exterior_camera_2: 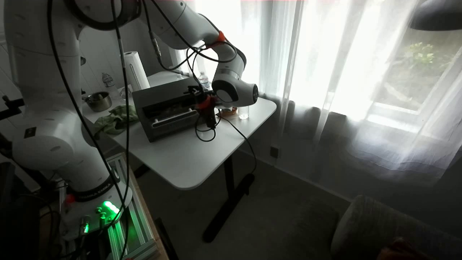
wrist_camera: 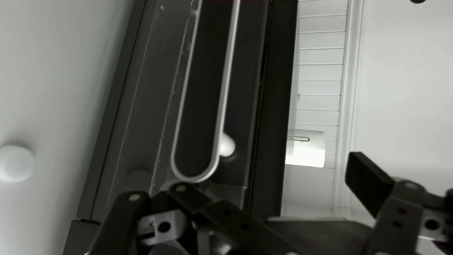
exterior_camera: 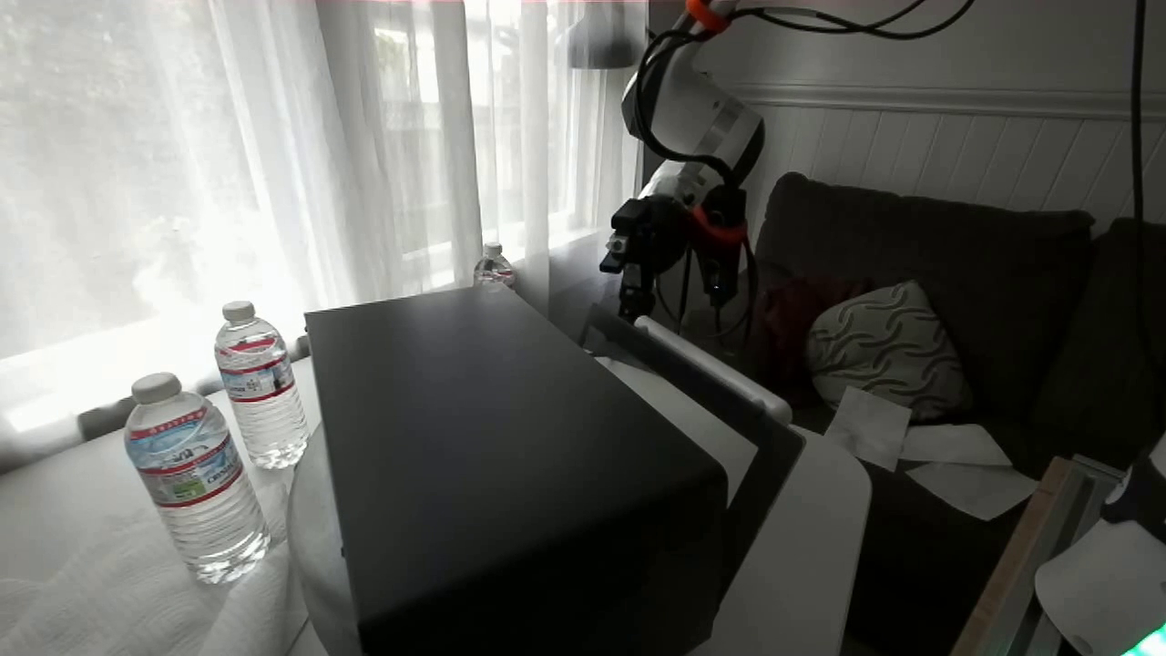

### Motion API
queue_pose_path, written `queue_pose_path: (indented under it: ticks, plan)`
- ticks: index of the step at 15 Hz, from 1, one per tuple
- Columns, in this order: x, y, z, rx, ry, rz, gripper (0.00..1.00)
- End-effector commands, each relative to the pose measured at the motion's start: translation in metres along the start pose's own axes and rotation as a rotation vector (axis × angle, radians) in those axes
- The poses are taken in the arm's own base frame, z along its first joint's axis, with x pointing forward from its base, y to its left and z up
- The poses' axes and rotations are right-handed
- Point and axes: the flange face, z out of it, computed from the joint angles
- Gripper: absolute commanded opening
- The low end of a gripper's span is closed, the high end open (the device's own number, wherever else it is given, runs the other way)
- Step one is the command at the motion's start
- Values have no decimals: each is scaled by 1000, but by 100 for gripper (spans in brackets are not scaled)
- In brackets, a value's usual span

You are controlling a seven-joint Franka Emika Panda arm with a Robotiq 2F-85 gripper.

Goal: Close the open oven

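The oven [exterior_camera: 474,437] is a large black box on the white table. It also shows in an exterior view [exterior_camera_2: 162,95] with a dark gap above its door. The door [exterior_camera: 770,465] leans out from the body, partly open. Its pale bar handle [exterior_camera: 715,369] shows along the outer face and also shows as a long loop in the wrist view [wrist_camera: 223,88]. My gripper [exterior_camera: 627,278] is at the handle's far end, beside the door, also in an exterior view [exterior_camera_2: 195,91]. In the wrist view its fingers [wrist_camera: 276,194] are spread with nothing between them. I cannot tell whether a finger touches the handle.
Water bottles [exterior_camera: 260,387] [exterior_camera: 196,478] stand behind the oven, and another bottle [exterior_camera_2: 243,112] stands at its side near the window. A metal pot [exterior_camera_2: 98,102], a green cloth [exterior_camera_2: 117,119] and a paper towel roll [exterior_camera_2: 135,70] are also on the table [exterior_camera_2: 187,159]. Cables hang by the wrist.
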Motion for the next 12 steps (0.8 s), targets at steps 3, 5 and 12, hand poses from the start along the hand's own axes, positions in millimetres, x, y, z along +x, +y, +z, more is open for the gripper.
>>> queue_pose_path:
  ticks: [3,5,12]
  plan:
    - [6,-27,22,21,-58,-55,100]
    - [10,-29,26,17,-71,-60,100]
    - [16,-31,32,29,-81,-101,100]
